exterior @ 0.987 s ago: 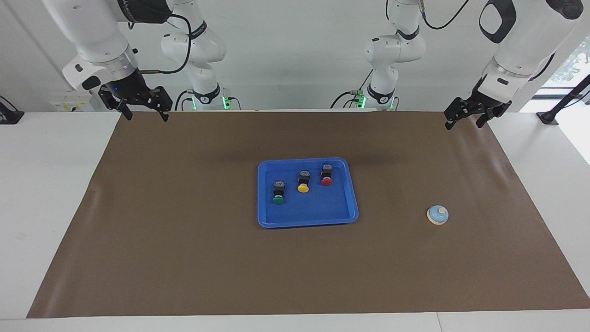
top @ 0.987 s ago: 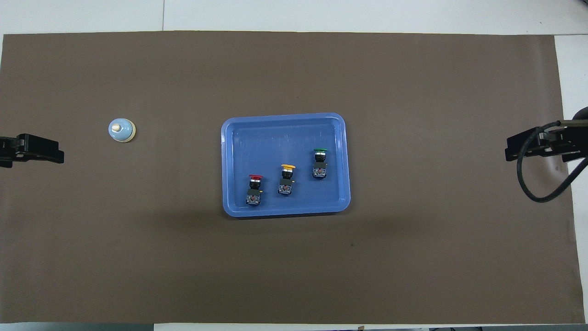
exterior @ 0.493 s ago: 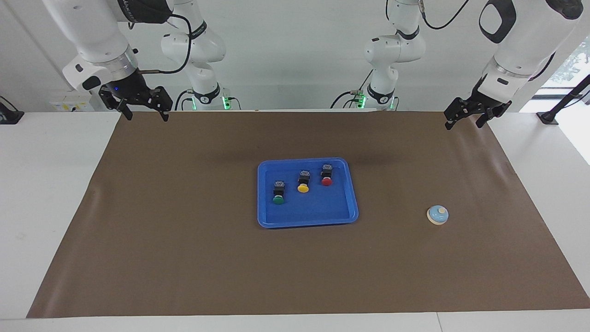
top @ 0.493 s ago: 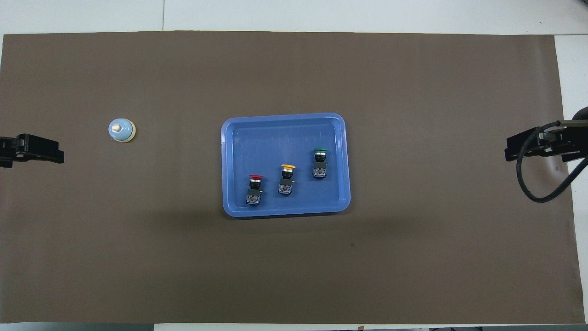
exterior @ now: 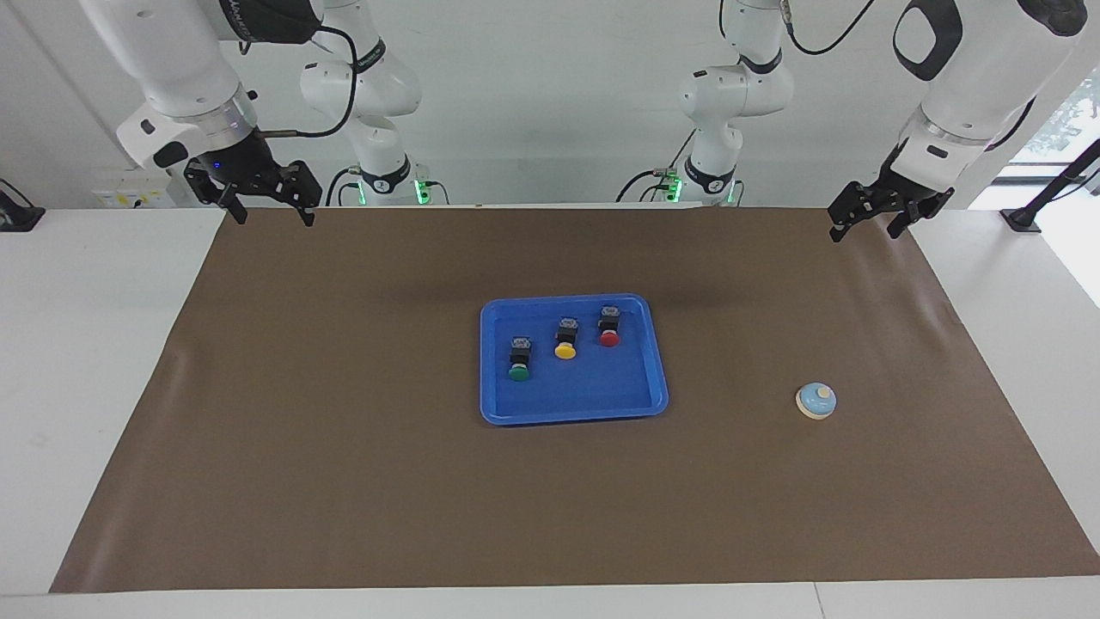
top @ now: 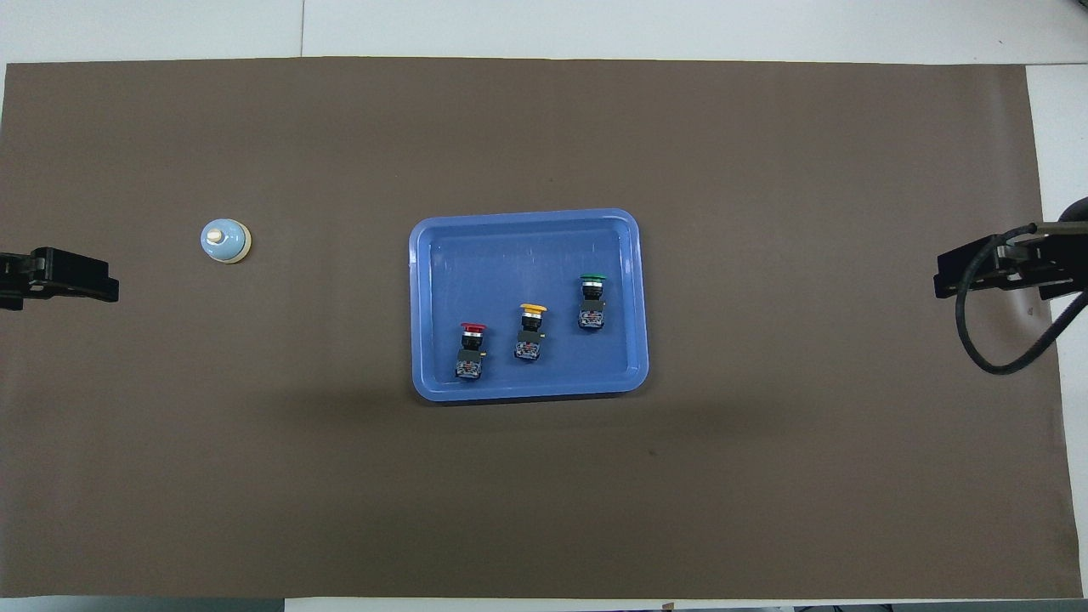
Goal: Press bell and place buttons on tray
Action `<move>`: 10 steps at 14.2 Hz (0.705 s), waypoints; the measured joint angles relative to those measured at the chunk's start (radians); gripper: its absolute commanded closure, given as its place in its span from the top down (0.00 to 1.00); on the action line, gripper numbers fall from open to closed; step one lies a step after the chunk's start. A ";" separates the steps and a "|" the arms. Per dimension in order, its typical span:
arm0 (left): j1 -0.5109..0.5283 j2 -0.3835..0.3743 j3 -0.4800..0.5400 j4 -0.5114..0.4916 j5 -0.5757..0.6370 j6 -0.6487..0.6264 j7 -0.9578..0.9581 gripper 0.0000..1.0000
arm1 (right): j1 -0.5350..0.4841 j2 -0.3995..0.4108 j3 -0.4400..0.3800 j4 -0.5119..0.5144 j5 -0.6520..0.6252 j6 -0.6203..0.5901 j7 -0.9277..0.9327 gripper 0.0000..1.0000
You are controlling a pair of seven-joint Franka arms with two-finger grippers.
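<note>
1. Overhead view shows the tray (top: pixel 527 238), a shallow bright blue plastic rectangle with rounded corners and a raised rim, lying flat at the middle of a matte brown mat (top: pixel 544 510) that covers most of the white table (top: pixel 680 25).
2. Three buttons lie in the tray's half nearer to the robots, each a black blocky body with a round cap; their caps point toward 12 o'clock in that view.
3. The red button (top: pixel 470 348) lies nearest the tray's edge on the robots' side. The yellow button (top: pixel 529 331) is just beside it, and the green button (top: pixel 592 301) lies farthest from the robots of the three. Together they form a slanted row, none touching another.
4. The bell (top: pixel 225 241), a small smooth light-blue dome with a cream base rim and a cream knob on top, stands on the mat at about 9 o'clock from the tray in the overhead view, well apart from it, toward the left arm's end of the table.
5. The left gripper (exterior: pixel 866 225) hangs in the air over the middle of the mat's edge at its own end, fingers spread apart and holding nothing.
6. The right gripper (exterior: pixel 273 213) hangs over the middle of the mat's edge at the right arm's end, its black fingers (exterior: pixel 306 211) likewise parted and empty.
7. Both arms wait, well apart from the tray and the bell.
</note>
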 measured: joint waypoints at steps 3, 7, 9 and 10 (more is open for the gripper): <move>-0.009 0.000 -0.011 -0.002 0.000 0.021 0.000 0.05 | 0.000 0.000 0.000 0.000 0.000 0.000 0.000 1.00; -0.027 0.010 -0.015 -0.089 0.000 0.208 -0.001 0.00 | 0.000 0.000 0.000 0.000 0.000 0.000 0.000 1.00; -0.025 0.056 -0.009 -0.118 0.000 0.291 -0.001 0.00 | 0.000 0.000 0.000 0.000 0.000 0.000 0.000 1.00; -0.025 0.090 -0.007 -0.119 0.000 0.326 -0.001 0.00 | 0.000 0.000 0.000 0.000 0.000 0.000 0.000 1.00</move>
